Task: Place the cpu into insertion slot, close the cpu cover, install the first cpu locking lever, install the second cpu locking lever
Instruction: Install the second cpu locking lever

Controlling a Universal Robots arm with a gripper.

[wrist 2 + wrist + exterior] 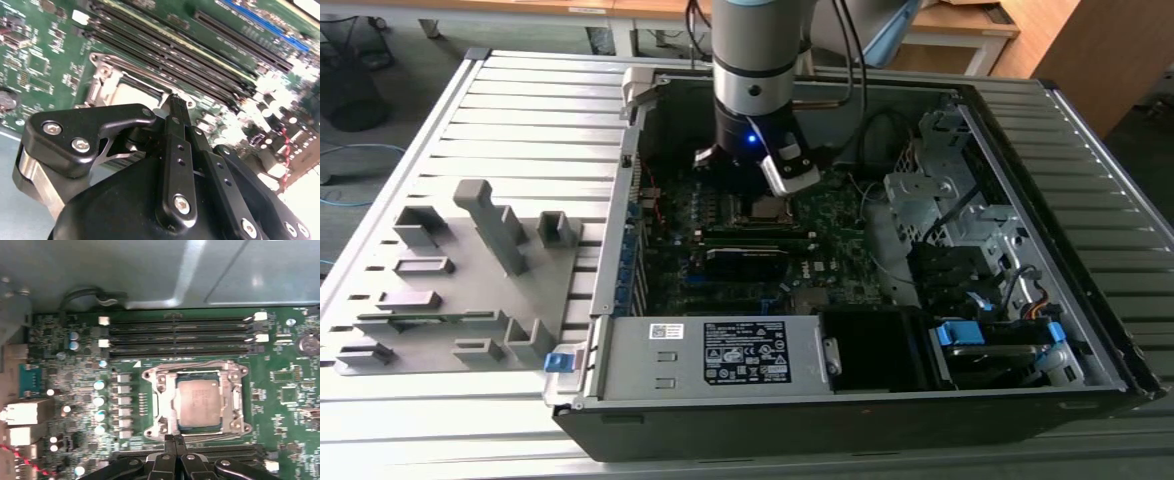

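In the first wrist view the cpu [198,402], a flat silver-grey square, lies in the insertion slot [150,374] on the green motherboard. The cpu cover [163,401], a thin silvery frame, lies flat around the chip. Thin metal lever rods [200,363] run along two sides of the socket. My gripper [174,441] hovers just at the socket's edge, its two black fingers pressed together with nothing between them. The second wrist view shows the same shut gripper [175,100] over the socket [131,90]. In the exterior view the gripper [751,190] hangs right above the socket [765,210] inside the open computer case.
Long black memory slots [180,335] run beside the socket. The case walls [640,190], a drive cage [947,190], cables and a power supply [720,352] ring the board. A grey fixture tray [454,270] lies outside the case on the exterior view's left.
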